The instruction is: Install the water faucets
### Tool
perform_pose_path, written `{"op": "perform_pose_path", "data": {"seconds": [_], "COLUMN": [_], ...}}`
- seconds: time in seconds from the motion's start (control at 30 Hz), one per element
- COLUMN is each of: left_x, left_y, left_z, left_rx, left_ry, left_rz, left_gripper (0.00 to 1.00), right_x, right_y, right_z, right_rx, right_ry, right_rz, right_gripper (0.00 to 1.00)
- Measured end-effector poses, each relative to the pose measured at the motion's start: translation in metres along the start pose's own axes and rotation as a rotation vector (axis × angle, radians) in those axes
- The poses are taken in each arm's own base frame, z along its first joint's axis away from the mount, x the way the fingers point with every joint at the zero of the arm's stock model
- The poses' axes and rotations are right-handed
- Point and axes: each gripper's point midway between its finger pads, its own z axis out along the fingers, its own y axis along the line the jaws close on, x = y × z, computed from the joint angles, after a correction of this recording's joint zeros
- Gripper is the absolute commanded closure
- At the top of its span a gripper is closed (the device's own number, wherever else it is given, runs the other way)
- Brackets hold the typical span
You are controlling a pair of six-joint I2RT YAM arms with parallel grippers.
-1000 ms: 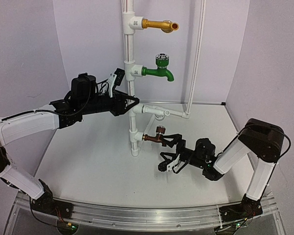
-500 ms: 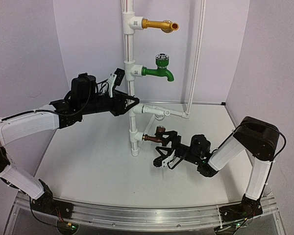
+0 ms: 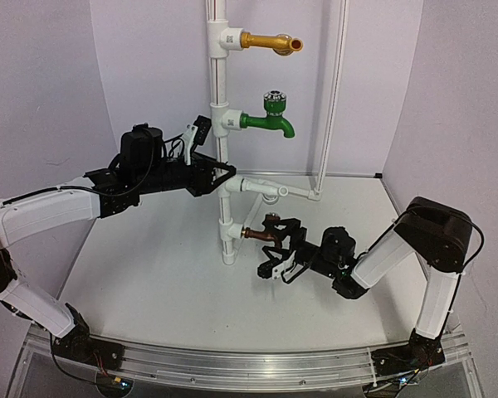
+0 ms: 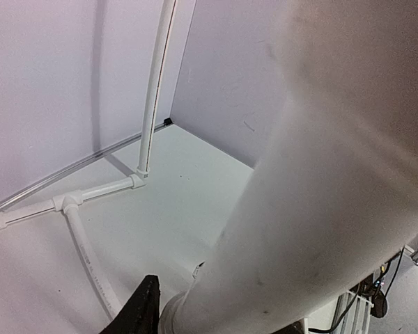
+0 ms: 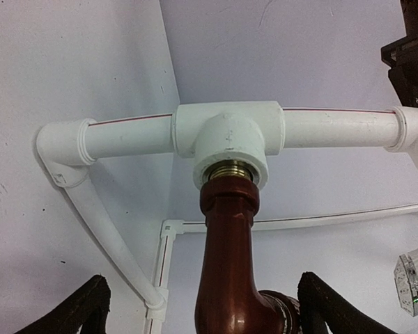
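Copper-brown tap [image 3: 266, 230], seated in the lowest white tee [image 5: 230, 142] above the tabletop [image 3: 166, 274]; right tool [image 3: 274, 247] released astride it, left tool [image 3: 222, 176] clenched on riser pipe [image 3: 220, 83]; risk: off-centre closing may slip or cross-thread.

Ahead of me a white upright pipe [image 3: 219, 91] rises from the white bench [image 3: 149, 274]. A long gold faucet [image 3: 270, 41] points right near its top, and a green faucet [image 3: 268, 123] sits on a tee below. Lower down, a branch pipe [image 3: 274, 190] runs right to a thin riser [image 3: 332, 91] by the back wall. An aluminium rail [image 3: 232, 358] edges the bench's near side.
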Motion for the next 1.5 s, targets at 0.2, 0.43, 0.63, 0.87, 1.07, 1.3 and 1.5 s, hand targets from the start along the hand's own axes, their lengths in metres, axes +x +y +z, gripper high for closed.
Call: {"op": "perform_pose_path", "data": {"seconds": [0.2, 0.43, 0.63, 0.87, 1.07, 1.3, 1.5], "left_x": [0.0, 0.0, 0.0, 0.0, 0.0, 0.0, 0.0], "left_y": [0.0, 0.0, 0.0, 0.0, 0.0, 0.0, 0.0], "left_z": [0.0, 0.0, 0.0, 0.0, 0.0, 0.0, 0.0], "left_rx": [0.0, 0.0, 0.0, 0.001, 0.001, 0.001, 0.002], "left_ry": [0.0, 0.0, 0.0, 0.0, 0.0, 0.0, 0.0], "left_rz": [0.0, 0.0, 0.0, 0.0, 0.001, 0.001, 0.001], "left_gripper": [1.0, 1.0, 1.0, 1.0, 1.0, 1.0, 1.0], "right_x": [0.003, 0.011, 0.012, 0.011, 0.008, 0.003, -0.002], "right_y": [-0.001, -0.008, -0.011, -0.014, -0.015, -0.015, -0.012], "right_z": [0.001, 0.006, 0.006, 0.006, 0.003, -0.004, -0.01], "right_rx": [0.002, 0.023, 0.034, 0.046, 0.059, 0.07, 0.069], "right_ry": [0.024, 0.067, 0.074, 0.068, 0.055, 0.036, 0.017], "right_rz": [-0.002, -0.006, -0.006, -0.005, 0.008, 0.048, 0.087], "right_gripper": [0.02, 0.08, 0.21, 0.3, 0.43, 0.53, 0.67]}}
